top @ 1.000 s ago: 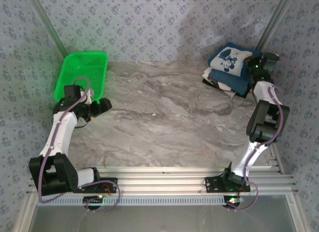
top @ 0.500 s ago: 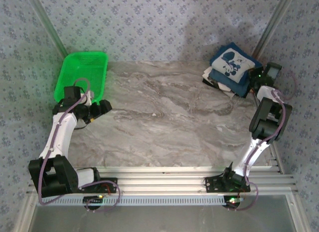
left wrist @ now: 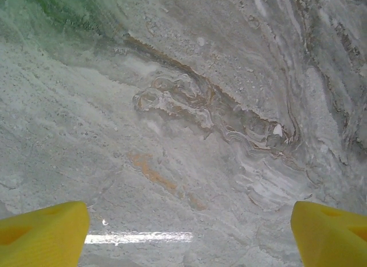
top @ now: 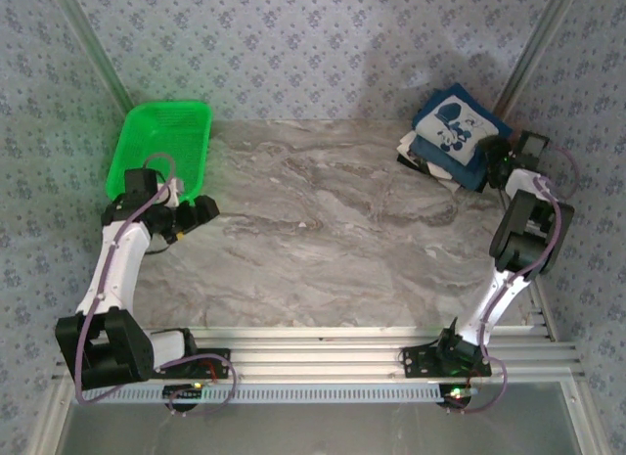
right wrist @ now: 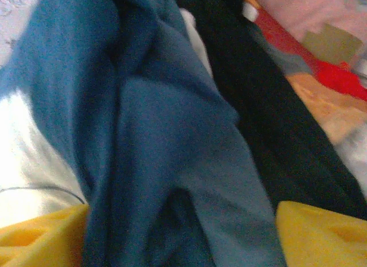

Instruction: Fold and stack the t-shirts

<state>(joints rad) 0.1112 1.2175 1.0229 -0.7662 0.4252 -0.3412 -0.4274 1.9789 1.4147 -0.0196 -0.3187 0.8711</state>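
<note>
The t-shirts lie as a folded stack (top: 450, 140) at the back right of the table. On top is a dark navy one with a pale printed picture (top: 452, 117). My right gripper (top: 497, 161) sits at the stack's right side, its jaws open. In the right wrist view the yellow fingers (right wrist: 43, 235) stand wide apart with a fold of teal-blue cloth (right wrist: 166, 146) lying between them. Black cloth (right wrist: 269, 123), orange-red cloth (right wrist: 324, 103) and white cloth (right wrist: 23, 158) show beside it. My left gripper (top: 199, 212) hangs open over bare marble (left wrist: 189, 135), nothing between its fingers (left wrist: 43, 235).
A bright green mesh basket (top: 161, 147) stands at the back left, just behind the left gripper. Patterned walls close in the table on three sides. The marble tabletop (top: 333, 230) stretches between the two arms.
The right gripper has opened and moved down at the right side of the stack. The navy shirt has settled flat on the stack. The left arm has not moved.
</note>
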